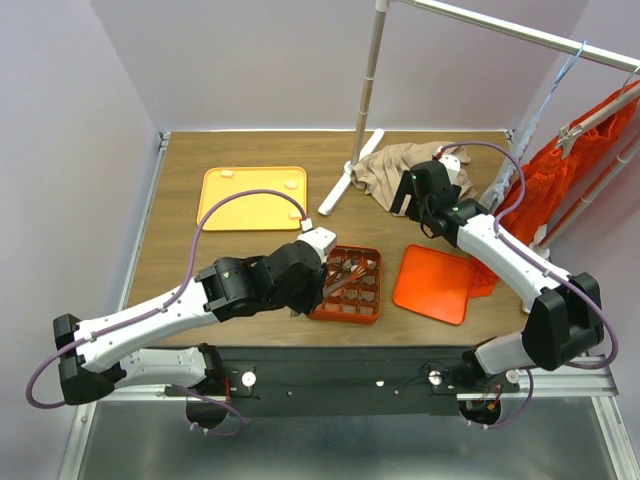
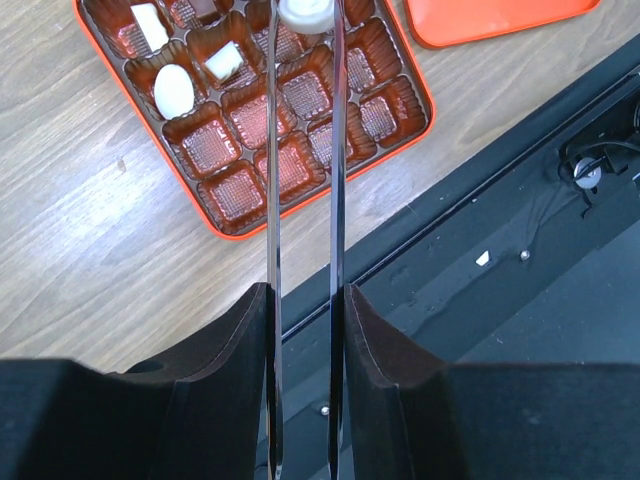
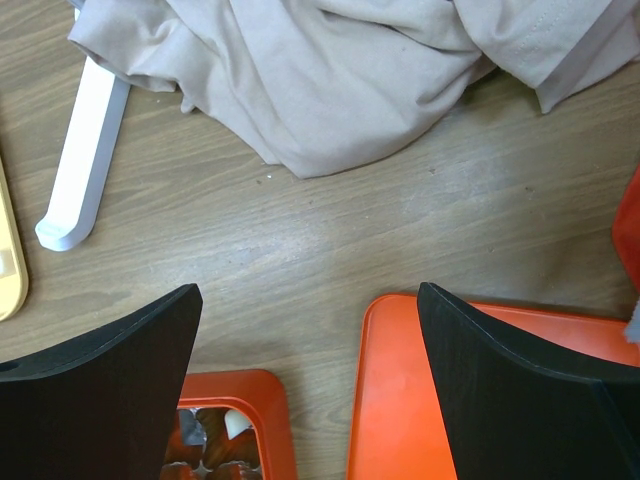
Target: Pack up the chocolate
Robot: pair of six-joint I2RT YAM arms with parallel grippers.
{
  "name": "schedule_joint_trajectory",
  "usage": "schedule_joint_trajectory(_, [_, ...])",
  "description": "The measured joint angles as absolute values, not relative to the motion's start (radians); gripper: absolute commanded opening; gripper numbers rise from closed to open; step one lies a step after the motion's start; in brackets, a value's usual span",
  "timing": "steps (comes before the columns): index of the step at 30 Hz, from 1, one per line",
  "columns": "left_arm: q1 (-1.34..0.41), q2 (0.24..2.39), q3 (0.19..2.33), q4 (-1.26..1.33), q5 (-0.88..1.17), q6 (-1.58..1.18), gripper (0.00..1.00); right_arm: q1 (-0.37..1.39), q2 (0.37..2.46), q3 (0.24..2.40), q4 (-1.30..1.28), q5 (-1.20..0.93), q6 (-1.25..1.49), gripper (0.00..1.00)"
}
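The orange gridded box (image 1: pixel 372 312) lies at the table's near middle. My left gripper (image 2: pixel 305 300) is shut on a pair of thin metal tongs (image 2: pixel 272 180). The tong tips pinch a round cream-white chocolate (image 2: pixel 305 12) above the box (image 2: pixel 418 75). Three more white chocolates (image 2: pixel 174 90) sit in cells on the box's left side; most other cells show bare brown liner. In the top view the left gripper (image 1: pixel 318 272) hangs over the box's left edge. My right gripper (image 3: pixel 308 300) is open and holds nothing, hovering over bare wood between a box corner (image 3: pixel 265 400) and the lid (image 3: pixel 400 400).
A flat orange lid (image 1: pixel 435 283) lies right of the box. A yellow tray (image 1: pixel 252 197) holding small pale lumps sits at the back left. Beige cloth (image 1: pixel 395 170) is heaped by a white stand (image 1: pixel 365 90), and red fabric (image 1: pixel 570 180) hangs at the right.
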State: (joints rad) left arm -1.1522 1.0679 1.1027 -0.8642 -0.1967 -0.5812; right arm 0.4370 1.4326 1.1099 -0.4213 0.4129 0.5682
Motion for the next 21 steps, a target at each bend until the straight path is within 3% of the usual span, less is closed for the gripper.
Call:
schedule_joint_trajectory(17, [-1.161, 1.090, 1.082, -0.862, -0.224, -0.596, 0.18, 0.437, 1.443, 1.110, -0.421, 0.413, 0.568, 0.98])
schedule_joint_trajectory(21, [-1.161, 1.090, 1.070, -0.861, -0.223, -0.595, 0.32, 0.437, 1.449, 1.110, -0.421, 0.413, 0.568, 0.98])
